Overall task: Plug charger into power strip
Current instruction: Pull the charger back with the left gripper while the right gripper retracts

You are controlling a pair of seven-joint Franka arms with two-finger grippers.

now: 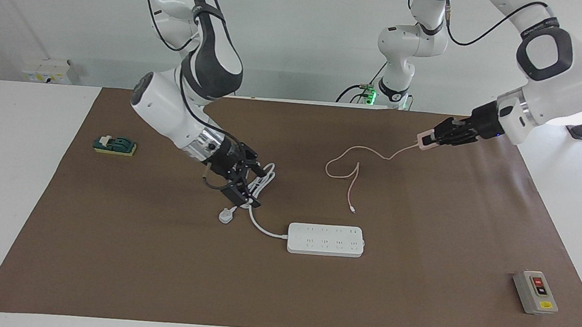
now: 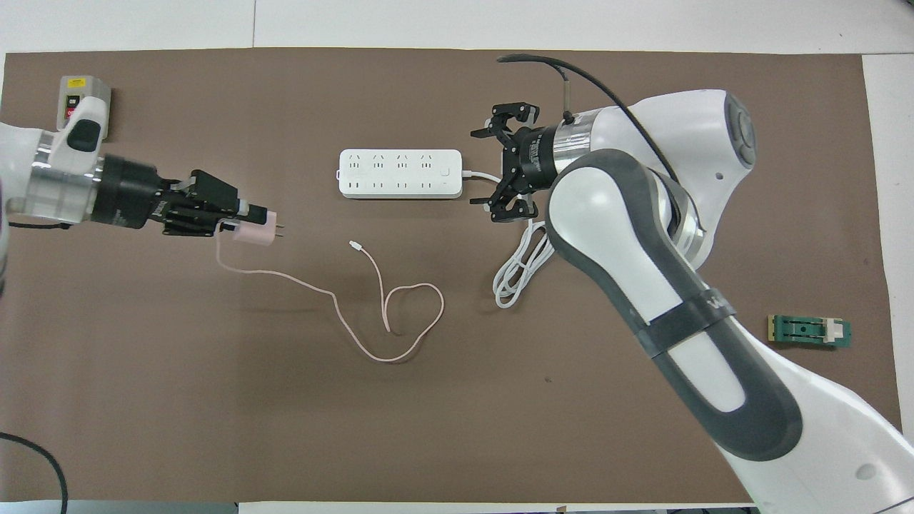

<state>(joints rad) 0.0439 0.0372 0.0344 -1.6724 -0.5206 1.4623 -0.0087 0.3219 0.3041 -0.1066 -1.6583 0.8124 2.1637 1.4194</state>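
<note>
The left gripper point(image 1: 426, 141) clamps the charger point(image 2: 255, 233) aloft, prongs outward, and carries it away from the strip; the right gripper point(image 2: 505, 165), wide open and empty, hangs beside the power strip point(image 1: 325, 239).

bright, even light, soft faint shadows, window glare at one edge, sharp focus.
</note>
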